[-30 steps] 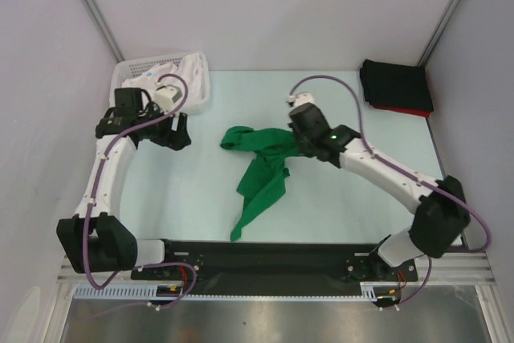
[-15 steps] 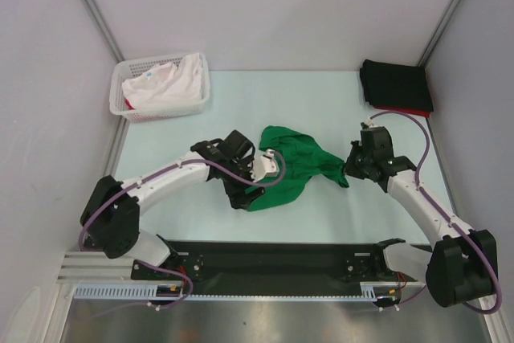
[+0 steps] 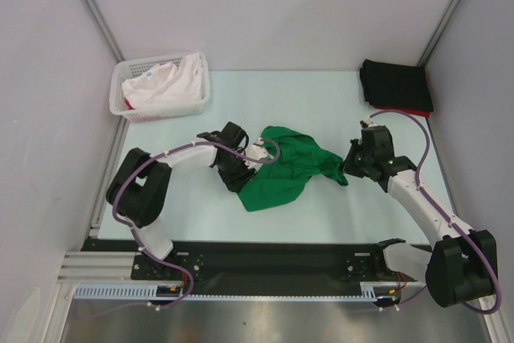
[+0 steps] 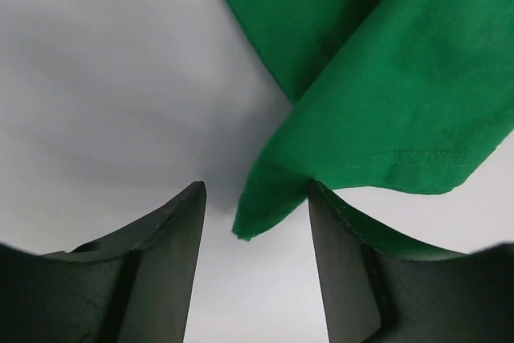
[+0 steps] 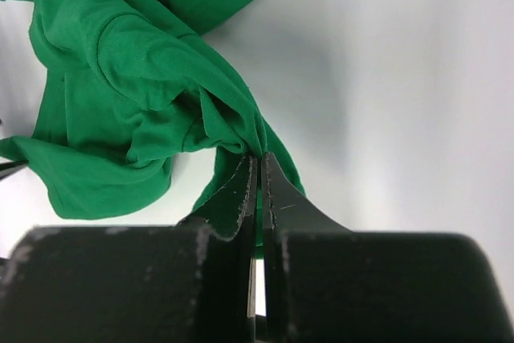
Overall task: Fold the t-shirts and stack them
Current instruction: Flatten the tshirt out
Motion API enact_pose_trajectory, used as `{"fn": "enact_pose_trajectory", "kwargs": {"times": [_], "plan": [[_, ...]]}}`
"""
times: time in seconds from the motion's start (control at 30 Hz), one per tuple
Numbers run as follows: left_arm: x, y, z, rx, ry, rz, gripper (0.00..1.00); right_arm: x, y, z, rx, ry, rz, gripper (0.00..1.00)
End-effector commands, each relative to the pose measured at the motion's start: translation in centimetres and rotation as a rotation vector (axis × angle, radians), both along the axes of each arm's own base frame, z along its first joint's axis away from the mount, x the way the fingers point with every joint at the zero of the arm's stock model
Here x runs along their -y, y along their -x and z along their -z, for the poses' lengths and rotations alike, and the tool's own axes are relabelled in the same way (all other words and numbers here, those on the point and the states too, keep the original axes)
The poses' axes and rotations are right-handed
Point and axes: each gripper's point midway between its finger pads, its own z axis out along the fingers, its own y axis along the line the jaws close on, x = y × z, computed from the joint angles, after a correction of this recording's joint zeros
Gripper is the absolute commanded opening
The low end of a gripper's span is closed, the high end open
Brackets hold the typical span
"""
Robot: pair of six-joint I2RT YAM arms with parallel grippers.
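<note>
The step in hand looked to be spreading the green t-shirt [image 3: 285,168], which lay crumpled and creased in the middle of the table [image 3: 241,98], between the arms. The right gripper [image 5: 259,162] was clamped shut on a bunched fold at its right edge; the left gripper [image 4: 255,194] stood partly open, a hemmed corner between its fingers — not yet pinched. Next, that corner likely needed nipping, then both grips drawing apart.

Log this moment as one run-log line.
left hand: open, green t-shirt corner between its jaws | right hand: shut on green t-shirt | green t-shirt: crumpled, mid-table | black t-shirt: folded, far right corner
</note>
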Motion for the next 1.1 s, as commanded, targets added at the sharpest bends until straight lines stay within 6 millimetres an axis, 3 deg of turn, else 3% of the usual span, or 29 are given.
{"fn": "enact_pose_trajectory", "kwargs": {"times": [0.0,0.07,0.13,0.17,0.2,0.27,0.3,0.33,0.37,0.4,0.43,0.5,0.53,0.57,0.6,0.63,0.67,0.7,0.73,0.77,0.8,0.87,0.9,0.93,0.97,1.0,1.03,1.07], "plan": [[0.7,1.5,0.6,-0.062,0.038,0.035,0.59,0.2,-1.0,-1.7,0.056,-0.005,0.002,0.00],[1.1,2.5,0.6,-0.104,0.069,0.047,0.55,0.1,-1.3,-2.2,0.067,-0.017,-0.001,0.00],[0.8,2.4,0.9,-0.091,0.052,0.042,0.37,0.1,-1.8,-2.7,0.084,-0.022,-0.002,0.00],[0.5,2.3,1.0,-0.088,0.037,0.035,0.23,-0.1,-2.0,-3.1,0.093,-0.032,-0.012,0.00],[0.3,2.1,1.2,-0.083,0.022,0.026,0.01,-0.3,-2.8,-3.9,0.117,-0.045,-0.014,0.00],[-0.5,0.2,0.1,-0.018,-0.022,-0.004,0.00,-1.2,-3.9,-5.0,0.141,-0.090,-0.040,0.00],[-0.8,-1.0,-0.8,0.026,-0.029,-0.024,0.00,-1.7,-5.8,-7.0,0.195,-0.114,-0.049,0.00],[-1.4,-4.2,-3.7,0.130,-0.027,-0.079,0.00,-2.5,-6.8,-8.2,0.215,-0.153,-0.075,0.00],[-1.8,-6.0,-5.7,0.188,-0.018,-0.111,0.01,-3.0,-8.1,-9.9,0.251,-0.181,-0.084,0.00],[-2.5,-8.1,-8.0,0.255,-0.017,-0.156,0.00,-3.6,-10.4,-14.4,0.361,-0.213,-0.101,0.00],[-3.8,-12.0,-13.0,0.391,-0.009,-0.233,0.00,-3.7,-12.7,-15.1,0.365,-0.236,-0.099,0.00],[-5.3,-15.5,-18.7,0.524,0.012,-0.314,0.00,-3.6,-16.0,-18.9,0.442,-0.306,-0.071,0.00],[-6.9,-18.0,-24.9,0.651,0.067,-0.390,0.00,-3.1,-18.7,-22.8,0.518,-0.343,-0.060,0.00],[-8.1,-19.4,-27.3,0.708,0.063,-0.441,0.00,-2.6,-20.1,-24.2,0.546,-0.374,-0.039,0.00],[-9.1,-20.3,-30.0,0.770,0.072,-0.482,0.00,-2.3,-21.3,-27.0,0.592,-0.454,-0.004,0.00],[-10.9,-21.3,-35.5,0.899,0.100,-0.542,0.00,-1.3,-22.9,-29.7,0.652,-0.493,0.011,0.00],[-11.8,-22.1,-37.2,0.946,0.097,-0.573,0.00,-0.9,-23.4,-32.5,0.724,-0.535,0.013,0.00],[-12.9,-22.2,-39.5,1.010,0.089,-0.613,0.00,-0.6,-23.6,-34.0,0.752,-0.564,0.021,0.00],[-14.1,-22.3,-43.1,1.106,0.106,-0.643,0.00,-0.3,-23.8,-36.0,0.804,-0.595,0.028,0.00],[-14.6,-22.1,-44.7,1.156,0.111,-0.659,0.00,-0.3,-23.5,-38.5,0.871,-0.601,0.013,0.00],[-15.2,-21.9,-46.7,1.225,0.121,-0.673,0.00,-0.2,-23.2,-39.6,0.899,-0.598,0.007,0.00],[-15.1,-21.7,-46.7,1.249,0.099,-0.627,0.00,-0.3,-22.7,-40.0,0.920,-0.574,-0.015,0.00],[-15.0,-20.7,-47.9,1.284,0.124,-0.610,0.00,-0.3,-21.5,-40.5,0.931,-0.559,-0.026,0.00],[-14.6,-21.1,-45.0,1.230,0.099,-0.573,0.00,-0.3,-21.1,-39.8,0.917,-0.547,-0.028,0.00],[-14.4,-20.8,-43.9,1.208,0.095,-0.551,0.00,-0.3,-21.1,-35.9,0.843,-0.522,-0.017,0.00],[-14.3,-19.8,-43.6,1.206,0.098,-0.526,0.00,-0.3,-19.1,-36.0,0.851,-0.512,-0.025,0.00],[-13.7,-19.7,-39.2,1.120,0.066,-0.465,0.00,-0.4,-18.1,-35.0,0.837,-0.497,-0.022,0.00],[-13.7,-19.4,-37.2,1.088,0.047,-0.444,0.00,-0.7,-17.3,-32.4,0.793,-0.466,-0.024,0.00]]}}
